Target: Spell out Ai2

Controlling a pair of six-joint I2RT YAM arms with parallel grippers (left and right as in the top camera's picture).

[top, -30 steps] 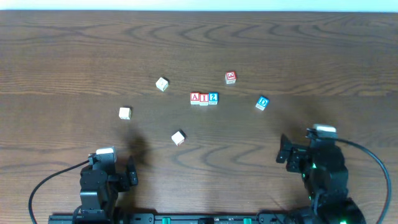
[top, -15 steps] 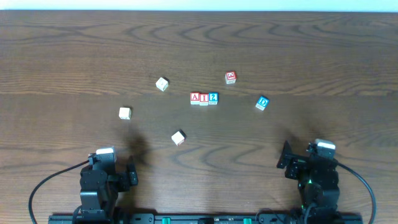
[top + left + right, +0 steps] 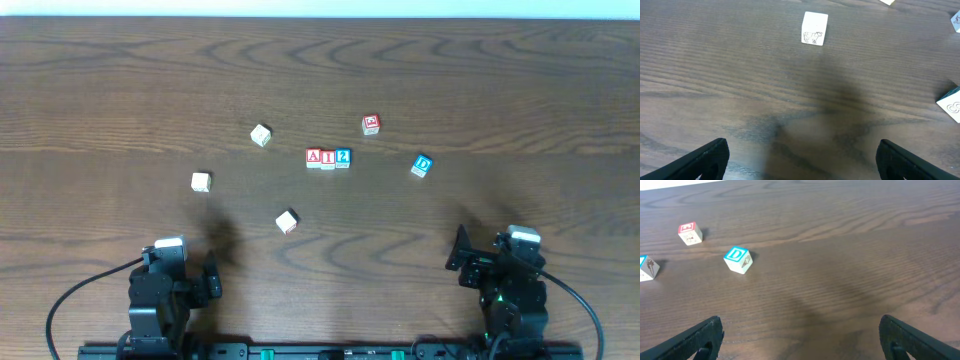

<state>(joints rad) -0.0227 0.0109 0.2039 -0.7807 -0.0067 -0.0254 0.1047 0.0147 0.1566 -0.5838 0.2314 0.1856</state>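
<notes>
1. The word looks spelled. From overhead, the A block point(image 3: 314, 157), the I block point(image 3: 328, 158) and the 2 block point(image 3: 343, 157) sit in one straight row near the middle of the worktop point(image 3: 100, 80). They are side by side and touching, and read left to right in the right order.
2. The middle letter appears to be a capital I, not a small one. None of the loose blocks shows a better match, so I judge this the intended row.
3. The spare blocks lie apart from the row:
   - the red block point(image 3: 371, 124) is behind it and to the right;
   - the D block point(image 3: 422, 165) is off to the right, turned at an angle;
   - one pale block point(image 3: 261, 135) is behind and to the left;
   - a second pale block point(image 3: 201, 181) is well to the left;
   - a third pale block point(image 3: 287, 221) is in front.
4. The left tool point(image 3: 807, 165) is spread wide with nothing between its fingers, and it hangs over bare wood at the near edge.
5. The right tool point(image 3: 802, 342) is likewise spread wide and empty. It is low at the near edge, well away from the D block.
6. Nothing seems left to place. At most the row's spacing or alignment could be tidied, and the pictures show no clear need for that.
</notes>
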